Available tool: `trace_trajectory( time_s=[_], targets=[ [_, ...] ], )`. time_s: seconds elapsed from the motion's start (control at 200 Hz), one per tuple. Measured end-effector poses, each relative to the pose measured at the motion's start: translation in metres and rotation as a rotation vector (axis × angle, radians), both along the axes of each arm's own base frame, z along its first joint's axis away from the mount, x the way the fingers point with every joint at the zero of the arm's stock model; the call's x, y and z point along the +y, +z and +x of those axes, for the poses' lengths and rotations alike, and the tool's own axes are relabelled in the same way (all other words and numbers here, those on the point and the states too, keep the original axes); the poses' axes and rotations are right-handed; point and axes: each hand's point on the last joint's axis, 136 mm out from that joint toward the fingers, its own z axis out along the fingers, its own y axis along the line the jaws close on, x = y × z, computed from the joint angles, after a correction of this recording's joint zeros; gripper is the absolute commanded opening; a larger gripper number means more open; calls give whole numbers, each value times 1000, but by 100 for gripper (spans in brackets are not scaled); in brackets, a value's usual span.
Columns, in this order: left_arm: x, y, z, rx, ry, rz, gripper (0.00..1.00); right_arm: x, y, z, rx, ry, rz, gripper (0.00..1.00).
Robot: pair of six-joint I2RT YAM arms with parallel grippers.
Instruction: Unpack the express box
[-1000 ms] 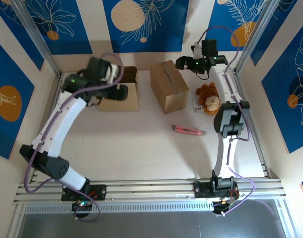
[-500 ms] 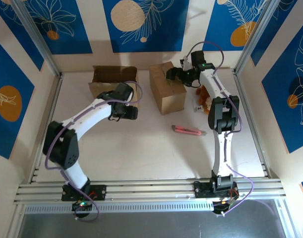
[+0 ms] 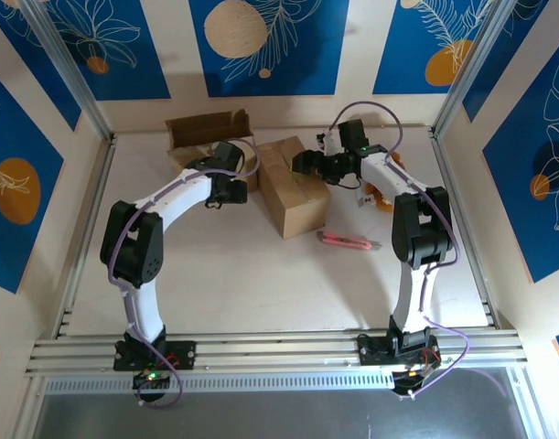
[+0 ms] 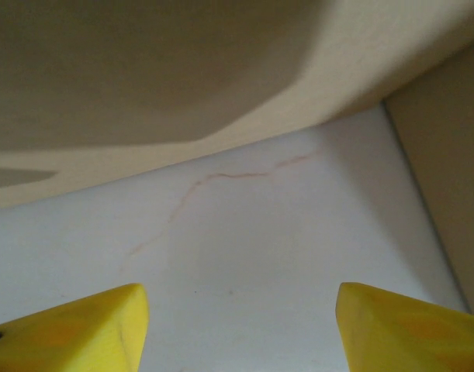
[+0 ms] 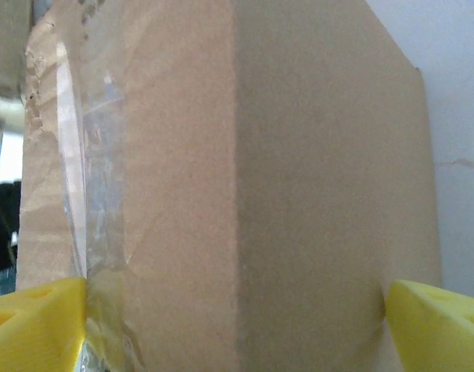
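My right gripper straddles the express box with its jaws wide. My left gripper hangs released beside it.

On my right gripper, one yellow fingertip stands at each side of the cardboard, with the taped seam by the left tip. I cannot tell whether the tips press on it. Between my left gripper's tips there is nothing but the bare white table, and a cardboard wall rises just past them. The express box sits closed toward the back middle of the table, between my two arms. An open cardboard box stands behind my left gripper. A pink box cutter lies near the express box's right front corner.
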Motion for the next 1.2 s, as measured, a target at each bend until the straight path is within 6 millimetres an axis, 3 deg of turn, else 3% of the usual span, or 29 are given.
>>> trace_trajectory(
  time_s=[0.335,0.53,0.695,0.98,1.201],
  targets=[
    [21,0,8,-4,53,0,63,39,-3,-73,-12,116,-28,95],
    [26,-2,2,6,57,5,62,48,-3,-85,-35,129,-57,95],
    [46,7,-17,14,85,72,64,63,-3,-99,-44,162,-74,95],
    [85,63,-67,-27,132,164,67,83,-1,-117,-56,218,-75,95],
    [99,87,-101,-43,135,159,68,83,2,-117,-51,215,-92,100]
  ],
)
